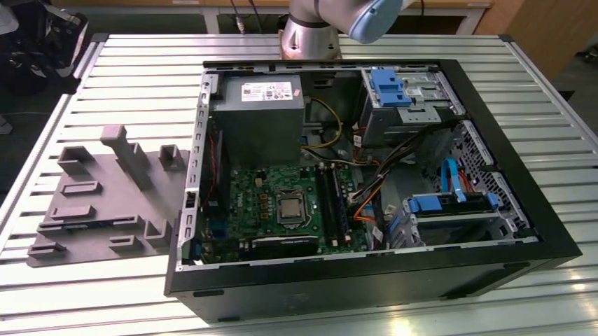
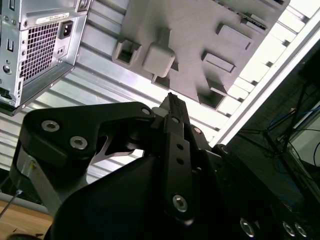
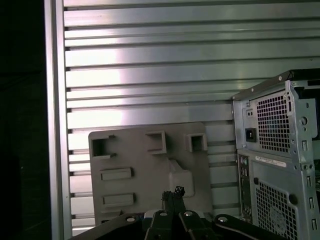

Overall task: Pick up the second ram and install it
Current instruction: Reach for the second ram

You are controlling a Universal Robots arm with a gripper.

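Your gripper [image 3: 173, 192] shows in both wrist views as a black two-fingered claw, its fingers [image 2: 176, 150] drawn together with the tips meeting. The lower part of its body is cut off by the frame edge. It hangs above the light grey plastic tray with raised blocks [image 3: 145, 170], with the tips well clear of the tray's tall post [image 3: 180, 181].

Inside the open black computer case [image 1: 374, 280], the exterior view is hard to read. You cannot tell the second ram, a flat dark memory stick, apart from the long black motherboard slots [image 1: 334, 199] that run beside the processor socket on the green motherboard [image 1: 262, 203]. Orange and black cables [image 1: 369, 192] crowd that area on the exterior view's right. A grey metal power supply box [image 1: 257, 115] stands behind the board. Blue plastic drive brackets [image 1: 388, 87] fill the far corner.

The tray lies on the ribbed aluminium table [image 3: 150, 75] just beside the case, on the exterior view's left. The grey robot arm [image 1: 323, 24] is cut off at the top of that view. The case's perforated rear panel [image 3: 280, 160] stands between the tray and the slots. So the slot area lies well apart from your gripper, over the case wall.
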